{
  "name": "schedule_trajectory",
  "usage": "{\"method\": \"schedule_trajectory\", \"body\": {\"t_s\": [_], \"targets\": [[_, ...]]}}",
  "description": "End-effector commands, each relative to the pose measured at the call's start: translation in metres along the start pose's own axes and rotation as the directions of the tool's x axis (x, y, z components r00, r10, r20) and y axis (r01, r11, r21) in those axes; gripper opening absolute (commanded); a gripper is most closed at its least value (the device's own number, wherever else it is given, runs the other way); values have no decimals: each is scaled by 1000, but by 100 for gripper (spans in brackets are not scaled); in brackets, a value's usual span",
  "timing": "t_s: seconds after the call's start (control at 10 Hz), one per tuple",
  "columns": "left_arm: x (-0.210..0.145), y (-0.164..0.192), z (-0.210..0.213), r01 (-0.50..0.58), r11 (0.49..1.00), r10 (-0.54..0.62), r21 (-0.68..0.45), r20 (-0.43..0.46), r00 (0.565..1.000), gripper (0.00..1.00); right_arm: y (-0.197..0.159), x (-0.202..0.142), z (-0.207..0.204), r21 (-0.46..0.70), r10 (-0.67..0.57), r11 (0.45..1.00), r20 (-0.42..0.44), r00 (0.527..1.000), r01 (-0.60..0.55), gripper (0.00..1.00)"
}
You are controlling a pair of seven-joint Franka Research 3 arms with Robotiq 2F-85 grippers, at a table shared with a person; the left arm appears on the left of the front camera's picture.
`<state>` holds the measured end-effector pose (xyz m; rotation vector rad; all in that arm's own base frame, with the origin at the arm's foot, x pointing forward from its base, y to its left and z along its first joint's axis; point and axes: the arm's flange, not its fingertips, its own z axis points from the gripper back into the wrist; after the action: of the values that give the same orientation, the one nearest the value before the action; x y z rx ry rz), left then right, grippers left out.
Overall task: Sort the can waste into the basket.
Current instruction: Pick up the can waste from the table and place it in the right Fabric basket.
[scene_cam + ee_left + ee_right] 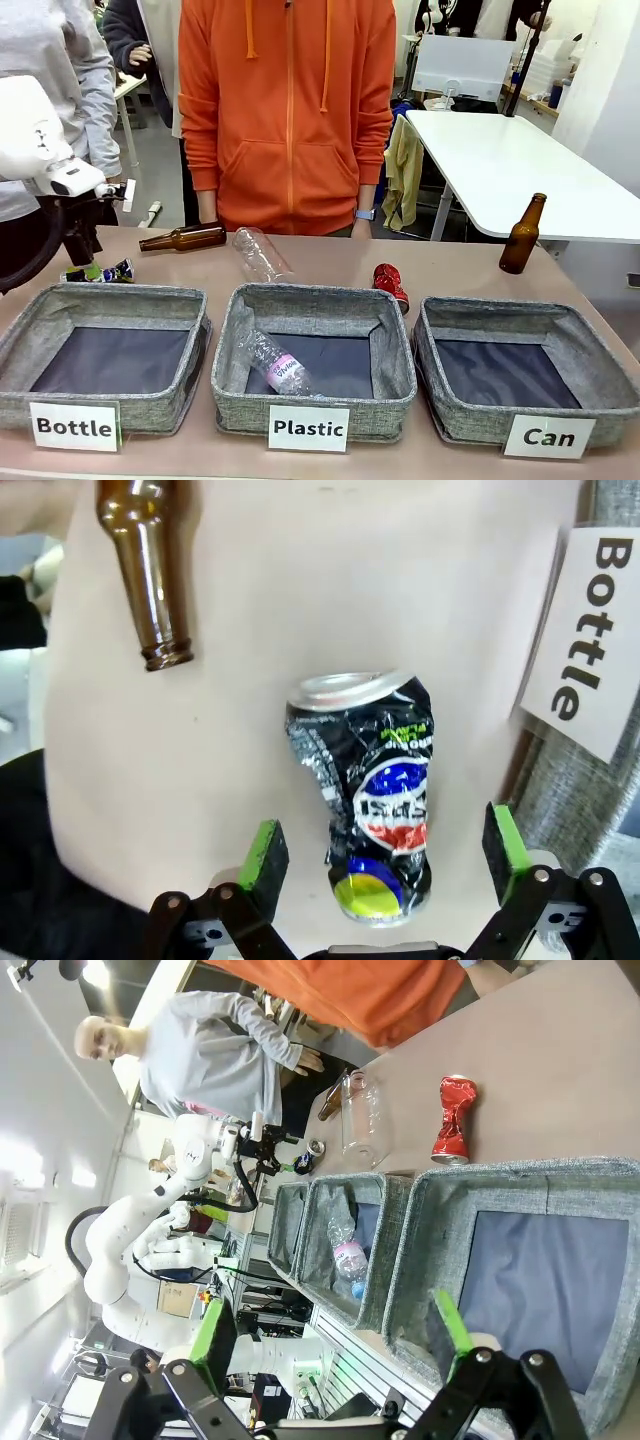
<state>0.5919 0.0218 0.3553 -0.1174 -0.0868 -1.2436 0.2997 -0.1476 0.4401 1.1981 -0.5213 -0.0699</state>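
Note:
The dark multi-coloured crushed can lies on the table with its silver end away from me, between the green pads of my open left gripper, which touch nothing. From the front, that gripper hangs just over the can behind the "Bottle" basket. The shiny red crushed can lies behind the gap between the "Plastic" and "Can" baskets, also seen as the red can. My right gripper is open and holds nothing, hovering by the "Can" basket. That basket holds nothing.
A brown bottle lies near the dark can, its neck close by. A clear plastic bottle lies mid-table. Another brown bottle stands at the far right. The "Plastic" basket holds a plastic bottle. A person in orange stands opposite.

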Motion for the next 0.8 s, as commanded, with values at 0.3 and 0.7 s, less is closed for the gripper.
{"method": "schedule_trajectory", "body": {"t_s": [0.3, 0.7], "targets": [[15, 21, -25, -11, 998, 8, -56, -53, 999, 100, 0, 3, 0, 23, 28, 999, 17, 999, -29, 100], [17, 25, -38, 8, 997, -11, -81, -37, 999, 100, 0, 3, 0, 23, 28, 999, 17, 999, -29, 100]]}}
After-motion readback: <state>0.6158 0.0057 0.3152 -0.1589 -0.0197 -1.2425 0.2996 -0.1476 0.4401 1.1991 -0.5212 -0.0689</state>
